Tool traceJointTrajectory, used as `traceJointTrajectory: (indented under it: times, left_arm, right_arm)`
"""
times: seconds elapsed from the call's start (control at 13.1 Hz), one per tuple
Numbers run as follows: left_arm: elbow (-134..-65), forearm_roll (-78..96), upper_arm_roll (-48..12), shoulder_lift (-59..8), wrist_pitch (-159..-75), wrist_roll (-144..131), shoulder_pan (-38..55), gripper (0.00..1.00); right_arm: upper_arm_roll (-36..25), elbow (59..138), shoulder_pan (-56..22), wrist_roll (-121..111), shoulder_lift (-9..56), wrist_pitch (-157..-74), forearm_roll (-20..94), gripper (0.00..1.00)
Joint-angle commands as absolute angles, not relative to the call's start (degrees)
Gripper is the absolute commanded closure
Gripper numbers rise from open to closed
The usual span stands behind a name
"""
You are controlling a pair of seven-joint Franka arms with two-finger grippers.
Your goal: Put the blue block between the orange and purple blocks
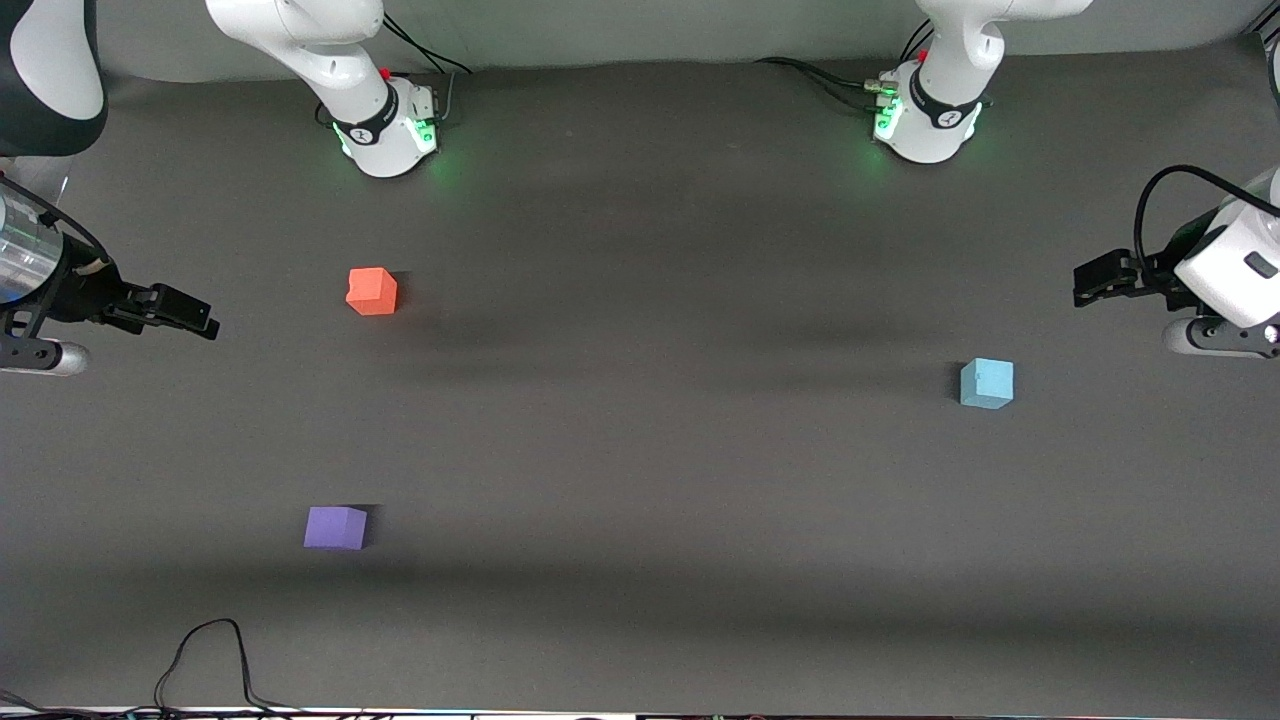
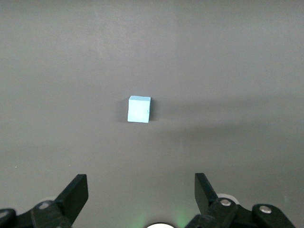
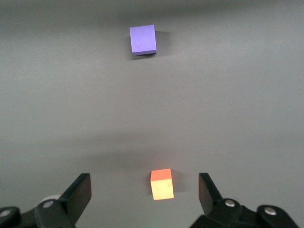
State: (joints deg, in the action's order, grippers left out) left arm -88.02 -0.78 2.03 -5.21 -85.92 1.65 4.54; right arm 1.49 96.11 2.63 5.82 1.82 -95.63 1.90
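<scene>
The light blue block (image 1: 987,383) sits on the dark table toward the left arm's end, and it also shows in the left wrist view (image 2: 139,109). The orange block (image 1: 372,291) and the purple block (image 1: 335,527) sit toward the right arm's end, the purple one nearer the front camera. Both show in the right wrist view, orange (image 3: 161,184) and purple (image 3: 143,39). My left gripper (image 1: 1095,280) (image 2: 141,183) is open and empty, up over the left arm's end of the table, apart from the blue block. My right gripper (image 1: 190,312) (image 3: 145,183) is open and empty, up near the orange block.
The two arm bases (image 1: 385,130) (image 1: 925,120) stand at the table's back edge with cables beside them. A black cable loop (image 1: 210,660) lies near the table's front edge, by the purple block's end.
</scene>
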Motion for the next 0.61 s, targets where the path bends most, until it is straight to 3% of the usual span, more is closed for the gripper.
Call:
traceJointTrajectory:
  times: [0.0,0.54]
  left_arm:
    - [-87.45,-0.09,2.64,-4.83,-84.81,1.93,5.19,0.00]
    - [-88.59,-0.70,2.81,-4.31,-84.11,4.12,5.01,0.00]
  right_arm:
    - [1.32,96.33,2.64,4.39,1.67,-96.33,1.49,0.00]
    - [1.41,96.33,1.93,5.19,1.23,-96.24,1.49,0.00]
